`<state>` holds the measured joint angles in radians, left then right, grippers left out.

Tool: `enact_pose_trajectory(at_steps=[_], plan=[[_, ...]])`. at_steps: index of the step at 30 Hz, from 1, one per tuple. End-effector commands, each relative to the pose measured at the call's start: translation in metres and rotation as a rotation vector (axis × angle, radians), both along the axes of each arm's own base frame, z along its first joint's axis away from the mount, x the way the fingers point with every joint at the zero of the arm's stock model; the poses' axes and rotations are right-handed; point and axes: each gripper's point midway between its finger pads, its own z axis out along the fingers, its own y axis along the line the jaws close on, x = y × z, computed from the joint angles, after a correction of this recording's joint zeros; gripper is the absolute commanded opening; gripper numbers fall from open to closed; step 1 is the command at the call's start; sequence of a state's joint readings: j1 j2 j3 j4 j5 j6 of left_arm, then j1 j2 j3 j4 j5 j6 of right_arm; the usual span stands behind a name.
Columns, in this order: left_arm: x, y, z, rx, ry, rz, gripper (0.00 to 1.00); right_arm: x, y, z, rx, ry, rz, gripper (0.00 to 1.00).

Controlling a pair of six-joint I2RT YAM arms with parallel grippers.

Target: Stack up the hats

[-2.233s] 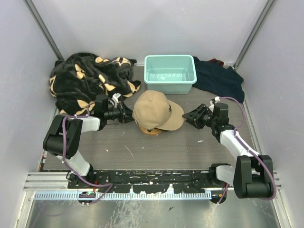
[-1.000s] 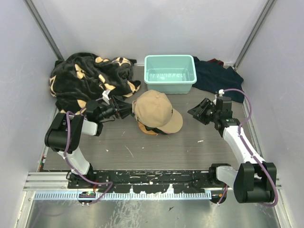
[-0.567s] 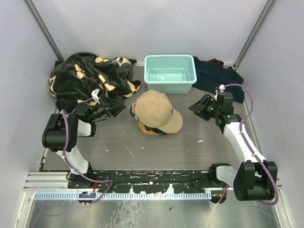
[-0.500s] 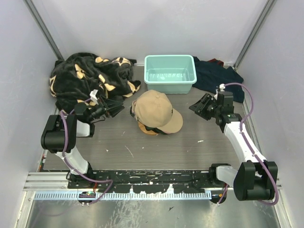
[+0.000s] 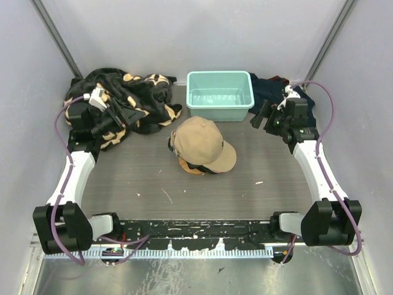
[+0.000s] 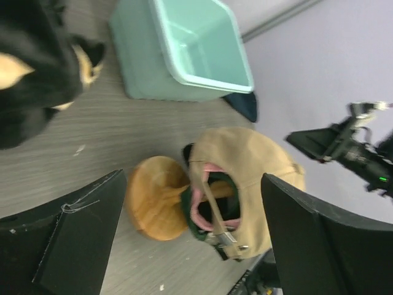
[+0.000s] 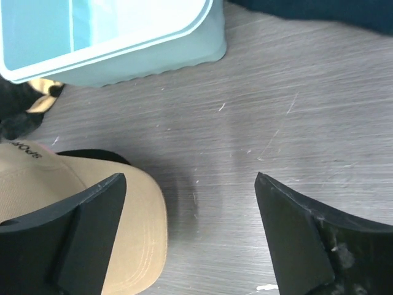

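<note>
The hats sit nested in one stack at mid-table, with the tan cap [image 5: 202, 144] on top and its brim pointing right. In the left wrist view, pink [image 6: 199, 201] and dark green [image 6: 194, 226] rims show through the tan cap's [image 6: 258, 172] back opening. A black edge [image 7: 92, 157] lies under the tan brim [image 7: 129, 246]. The stack rests on a round wooden disc [image 6: 153, 196]. My left gripper [image 5: 131, 115] hangs open over the blanket, left of the stack. My right gripper [image 5: 261, 117] is open near the bin's right end. Neither holds anything.
A teal bin [image 5: 220, 95] stands at the back centre. The black blanket with tan marks [image 5: 116, 98] is heaped at back left, and a dark navy cloth [image 5: 285, 101] lies at back right. Grey walls close in both sides.
Both arms have drawn away from the stack, the left up and back over the blanket, the right back toward the navy cloth. Both sets of jaws have spread wider.
</note>
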<state>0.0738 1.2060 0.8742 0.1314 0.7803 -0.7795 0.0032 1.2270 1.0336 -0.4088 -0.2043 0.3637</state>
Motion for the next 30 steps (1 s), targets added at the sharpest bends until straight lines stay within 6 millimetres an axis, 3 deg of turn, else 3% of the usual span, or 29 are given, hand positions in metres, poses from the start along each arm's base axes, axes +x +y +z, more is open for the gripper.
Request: enact_pose_trajectory(at_steps=[1, 5, 8, 11, 15, 19, 21, 25, 30], plan=[[-0.006, 0.039, -0.063, 0.176, 0.187, 0.098, 0.98, 0.011, -0.016, 0.019, -0.131, -0.049, -0.016, 0.99], [0.009, 0.075, -0.064, 0.304, 0.178, 0.195, 0.98, 0.005, -0.037, 0.014, -0.274, -0.003, -0.142, 1.0], [0.022, 0.096, -0.08, 0.376, 0.183, 0.245, 0.98, 0.003, -0.05, 0.014, -0.36, 0.006, -0.208, 1.0], [0.027, 0.122, -0.096, 0.499, 0.16, 0.341, 0.98, 0.004, -0.03, 0.015, -0.292, -0.012, -0.143, 1.0], [0.029, 0.148, -0.142, 0.623, 0.185, 0.419, 0.98, 0.0, -0.011, 0.013, -0.224, -0.018, -0.079, 1.0], [0.037, 0.144, -0.17, 0.622, 0.114, 0.378, 0.98, -0.008, -0.005, 0.007, -0.195, -0.02, -0.055, 1.0], [0.042, 0.138, -0.168, 0.644, -0.008, 0.338, 0.98, -0.01, -0.001, 0.006, -0.18, -0.024, -0.04, 1.0], [0.039, 0.151, -0.176, 0.636, -0.099, 0.487, 0.98, -0.014, -0.002, 0.006, -0.185, -0.034, -0.036, 1.0], [0.024, 0.135, -0.179, 0.592, -0.235, 0.462, 0.98, -0.018, -0.01, -0.002, -0.227, -0.029, -0.051, 1.0]])
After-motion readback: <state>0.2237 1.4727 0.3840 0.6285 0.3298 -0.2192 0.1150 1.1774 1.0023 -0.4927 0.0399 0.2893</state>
